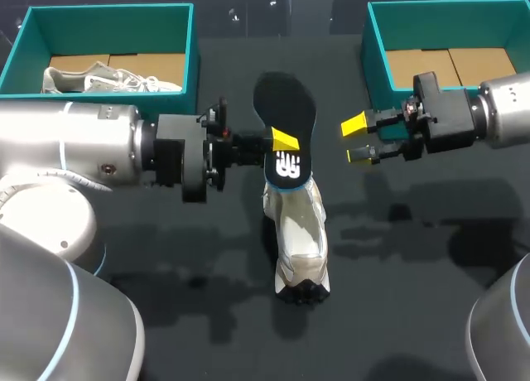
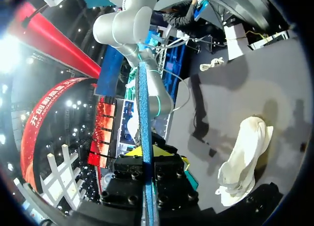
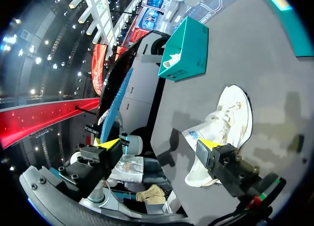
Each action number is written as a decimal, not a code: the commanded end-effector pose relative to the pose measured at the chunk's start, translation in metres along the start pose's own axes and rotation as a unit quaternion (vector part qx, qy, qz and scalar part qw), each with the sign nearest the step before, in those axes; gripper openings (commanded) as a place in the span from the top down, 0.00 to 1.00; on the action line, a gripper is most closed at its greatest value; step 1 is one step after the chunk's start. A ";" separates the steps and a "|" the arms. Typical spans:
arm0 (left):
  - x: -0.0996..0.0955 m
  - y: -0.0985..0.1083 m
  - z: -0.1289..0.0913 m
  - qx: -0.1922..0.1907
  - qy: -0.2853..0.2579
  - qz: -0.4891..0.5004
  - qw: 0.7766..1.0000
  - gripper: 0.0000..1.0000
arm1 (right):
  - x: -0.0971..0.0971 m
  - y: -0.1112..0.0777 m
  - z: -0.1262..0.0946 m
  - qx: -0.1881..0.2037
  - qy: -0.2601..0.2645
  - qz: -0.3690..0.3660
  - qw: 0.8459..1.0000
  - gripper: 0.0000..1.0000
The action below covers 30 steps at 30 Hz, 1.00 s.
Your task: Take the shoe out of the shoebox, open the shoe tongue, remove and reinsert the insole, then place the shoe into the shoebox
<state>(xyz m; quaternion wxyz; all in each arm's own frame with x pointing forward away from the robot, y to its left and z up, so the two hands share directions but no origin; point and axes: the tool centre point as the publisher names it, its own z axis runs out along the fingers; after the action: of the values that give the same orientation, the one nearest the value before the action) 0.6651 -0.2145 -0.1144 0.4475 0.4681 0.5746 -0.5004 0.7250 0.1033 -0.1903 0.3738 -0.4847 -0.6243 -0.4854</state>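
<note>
table [image 1: 414, 257], dark top, one. open room: bare surface on both sides of the middle shoe and along the near edge; a clear gap between the insole and the right gripper.

shoeboxes, teal, two, both lidless.
- left shoebox [image 1: 108, 10], far left corner; holds one pale sneaker [image 1: 108, 79] lying on its side over the cardboard floor. it also shows in the right wrist view [image 3: 184, 51].
- right shoebox [image 1: 377, 50], far right corner; cardboard floor showing.

shoes, two: the sneaker above, and one cream shoe [image 1: 300, 240] at the middle of the table, lengthwise, one end toward the near edge. it also shows well ahead of and below the fingers in the left wrist view [image 2: 245, 157], and partly behind one finger in the right wrist view [image 3: 225, 123].

insole [image 1: 286, 108], black, one. it is held up over the shoe's far end, clear of the shoe.

grippers, two.
- left gripper [image 1: 284, 141], from the left edge; fingers pinching the insole, which stands edge-on between them in its wrist view [image 2: 145, 113].
- right gripper [image 1: 358, 139], from the right edge, in front of the right shoebox; fingers spread wide, holding nothing, apart from the insole.
</note>
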 end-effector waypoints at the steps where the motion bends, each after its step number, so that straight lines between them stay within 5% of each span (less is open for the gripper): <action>1: 0.004 -0.004 0.005 -0.024 -0.017 0.100 0.995 1.00 | 0.000 0.000 0.002 0.000 -0.001 0.000 1.000 0.00; 30: 0.057 0.044 0.026 -0.011 -0.034 0.082 0.996 1.00 | 0.011 0.021 0.034 0.022 0.035 0.033 0.999 0.00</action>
<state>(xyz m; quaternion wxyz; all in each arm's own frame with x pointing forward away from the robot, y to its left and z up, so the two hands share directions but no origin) 0.6932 -0.2246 -0.1735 0.5081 0.4929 0.5318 -0.4648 0.7382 0.1314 -0.1791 0.4194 -0.4808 -0.6050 -0.4763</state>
